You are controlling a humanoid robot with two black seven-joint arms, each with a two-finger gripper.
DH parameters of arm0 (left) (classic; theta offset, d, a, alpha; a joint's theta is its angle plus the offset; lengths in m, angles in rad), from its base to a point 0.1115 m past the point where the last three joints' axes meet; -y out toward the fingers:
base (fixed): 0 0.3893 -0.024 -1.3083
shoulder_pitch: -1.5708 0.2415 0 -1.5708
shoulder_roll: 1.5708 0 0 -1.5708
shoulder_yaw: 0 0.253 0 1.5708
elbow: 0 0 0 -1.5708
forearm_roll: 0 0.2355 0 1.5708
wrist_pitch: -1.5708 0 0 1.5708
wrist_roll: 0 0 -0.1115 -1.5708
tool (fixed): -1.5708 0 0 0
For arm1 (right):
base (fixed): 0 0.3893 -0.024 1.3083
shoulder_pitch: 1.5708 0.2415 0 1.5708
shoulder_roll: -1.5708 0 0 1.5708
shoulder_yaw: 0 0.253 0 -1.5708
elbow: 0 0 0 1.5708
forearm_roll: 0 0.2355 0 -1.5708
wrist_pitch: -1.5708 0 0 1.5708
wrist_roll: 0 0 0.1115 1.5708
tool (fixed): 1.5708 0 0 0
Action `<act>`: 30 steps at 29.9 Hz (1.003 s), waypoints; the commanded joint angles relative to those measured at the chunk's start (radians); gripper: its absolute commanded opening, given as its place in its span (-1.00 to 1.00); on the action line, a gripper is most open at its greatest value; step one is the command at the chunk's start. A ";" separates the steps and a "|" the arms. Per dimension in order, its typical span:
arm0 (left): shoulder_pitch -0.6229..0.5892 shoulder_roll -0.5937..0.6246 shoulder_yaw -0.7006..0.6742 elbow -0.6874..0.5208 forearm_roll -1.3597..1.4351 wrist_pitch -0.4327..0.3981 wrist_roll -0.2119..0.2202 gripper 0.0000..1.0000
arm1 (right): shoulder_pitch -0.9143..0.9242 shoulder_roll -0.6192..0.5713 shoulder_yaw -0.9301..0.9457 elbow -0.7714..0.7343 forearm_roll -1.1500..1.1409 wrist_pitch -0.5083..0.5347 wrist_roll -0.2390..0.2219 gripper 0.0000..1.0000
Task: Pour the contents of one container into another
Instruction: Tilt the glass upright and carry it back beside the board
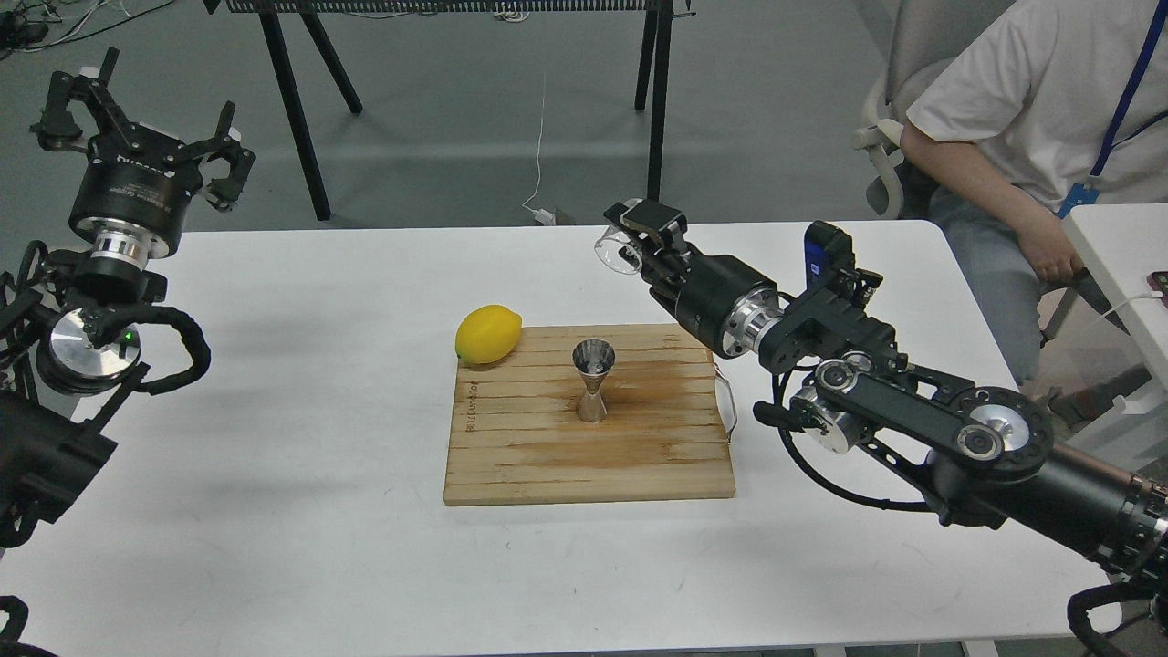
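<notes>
My right gripper [641,235] is shut on a small clear glass cup [617,249], holding it in the air above the wooden board [584,447]. The cup is tipped with its rim facing left. A steel hourglass jigger [593,380] stands upright near the middle of the board, well below and in front of the cup. My left gripper [137,100] is raised at the far left, beyond the table edge, open and holding nothing.
A yellow lemon [488,334] lies at the board's back left corner. A person [1031,119] sits at the far right by the white table [274,511]. Black stand legs [301,119] rise behind the table.
</notes>
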 commanded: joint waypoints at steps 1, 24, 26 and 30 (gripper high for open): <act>-0.001 -0.002 0.000 0.000 0.000 0.002 0.000 0.99 | -0.068 -0.036 0.128 0.000 0.176 0.050 -0.005 -0.56; -0.029 -0.020 0.011 -0.002 0.001 0.006 0.000 0.99 | -0.475 -0.023 0.599 -0.271 1.115 0.389 -0.057 -0.56; -0.029 -0.020 0.011 -0.002 0.001 0.006 0.000 0.99 | -0.487 -0.018 0.599 -0.328 1.180 0.427 -0.076 -0.56; -0.027 -0.023 0.013 -0.002 0.001 0.006 0.000 0.99 | -0.501 0.028 0.607 -0.425 1.249 0.512 -0.114 -0.56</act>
